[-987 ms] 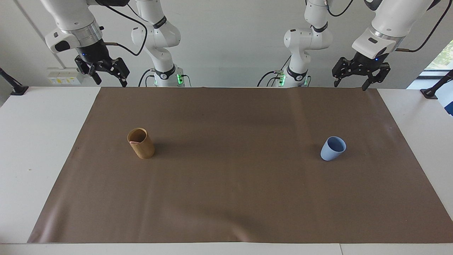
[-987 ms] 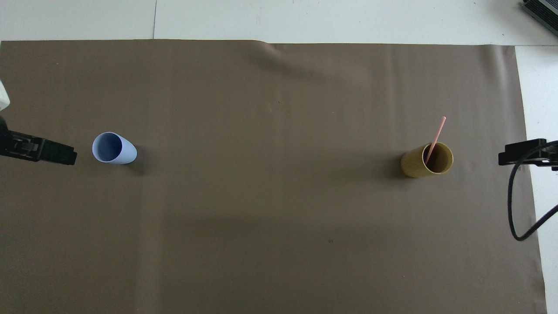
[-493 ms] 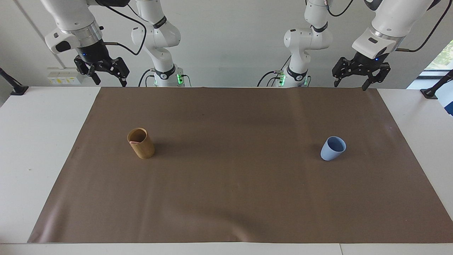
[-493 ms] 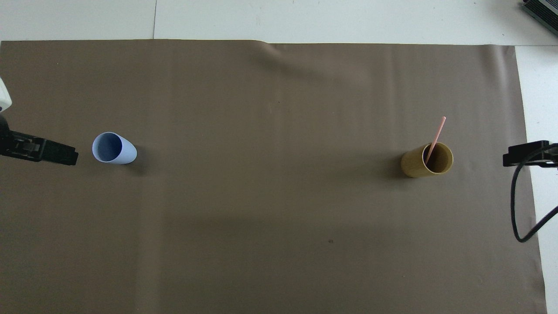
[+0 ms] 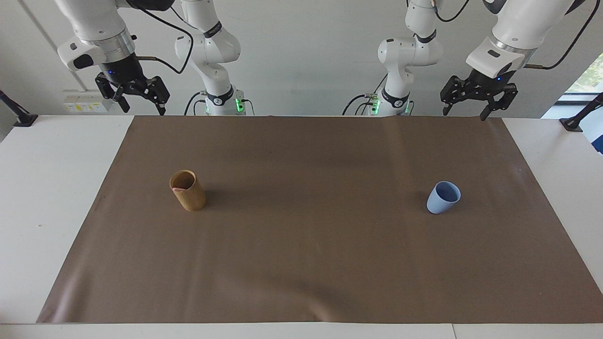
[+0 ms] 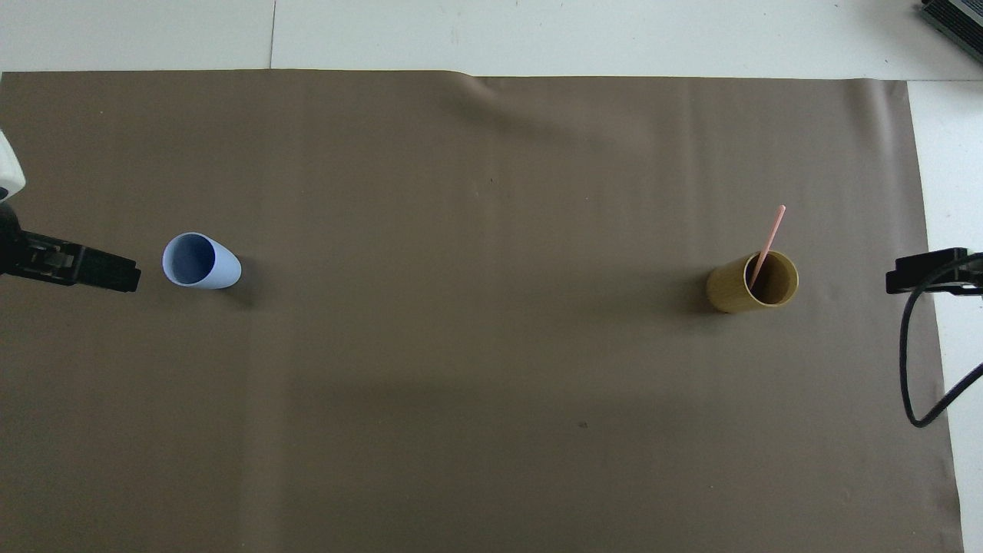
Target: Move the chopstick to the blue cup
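Observation:
A pale pink chopstick (image 6: 768, 240) stands leaning in the tan bamboo-like cup (image 6: 752, 282), toward the right arm's end of the mat. In the facing view only its pink tip (image 5: 177, 189) shows at the rim of the tan cup (image 5: 188, 190). The blue cup (image 5: 443, 197) stands upright and empty toward the left arm's end, and also shows in the overhead view (image 6: 200, 261). My right gripper (image 5: 140, 104) hangs open and empty, raised by its own end of the mat. My left gripper (image 5: 463, 110) hangs open and empty, likewise raised.
A brown mat (image 5: 311, 254) covers most of the white table (image 5: 52, 188). A black cable (image 6: 918, 361) hangs from the right arm by the mat's edge. Both cups stand about level with each other, far apart.
Both grippers have barely moved. The cups and the chopstick have not moved.

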Available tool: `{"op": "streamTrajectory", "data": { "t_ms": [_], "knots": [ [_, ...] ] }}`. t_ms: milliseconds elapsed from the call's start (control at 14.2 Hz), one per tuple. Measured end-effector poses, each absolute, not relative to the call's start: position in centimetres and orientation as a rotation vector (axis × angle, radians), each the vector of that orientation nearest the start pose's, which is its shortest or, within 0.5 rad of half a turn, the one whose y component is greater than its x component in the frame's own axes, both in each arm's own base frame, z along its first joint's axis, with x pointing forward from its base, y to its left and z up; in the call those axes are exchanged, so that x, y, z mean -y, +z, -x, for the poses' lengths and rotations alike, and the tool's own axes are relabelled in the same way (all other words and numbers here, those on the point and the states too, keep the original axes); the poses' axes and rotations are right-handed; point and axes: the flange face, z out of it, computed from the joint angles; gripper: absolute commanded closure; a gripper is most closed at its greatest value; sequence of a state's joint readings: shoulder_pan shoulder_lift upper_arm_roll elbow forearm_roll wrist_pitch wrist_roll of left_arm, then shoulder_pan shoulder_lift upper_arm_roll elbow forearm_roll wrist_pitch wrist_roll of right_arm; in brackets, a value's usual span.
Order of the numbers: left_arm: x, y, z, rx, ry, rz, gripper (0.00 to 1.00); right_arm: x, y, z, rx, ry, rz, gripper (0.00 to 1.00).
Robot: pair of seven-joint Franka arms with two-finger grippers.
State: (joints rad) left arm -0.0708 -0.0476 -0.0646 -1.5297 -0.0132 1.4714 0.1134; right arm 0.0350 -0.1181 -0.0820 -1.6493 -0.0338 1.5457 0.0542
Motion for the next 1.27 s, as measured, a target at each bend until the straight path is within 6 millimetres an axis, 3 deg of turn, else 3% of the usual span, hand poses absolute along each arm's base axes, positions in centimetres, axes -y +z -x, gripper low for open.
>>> {"op": "streamTrajectory", "data": {
  "t_ms": [1269],
  "knots": [
    [7.61, 65.85, -52.30, -0.399, 0.026, 3.126, 0.00, 3.06, 64.88, -51.35, -0.161, -0.025, 3.161, 0.00]
  ]
}}
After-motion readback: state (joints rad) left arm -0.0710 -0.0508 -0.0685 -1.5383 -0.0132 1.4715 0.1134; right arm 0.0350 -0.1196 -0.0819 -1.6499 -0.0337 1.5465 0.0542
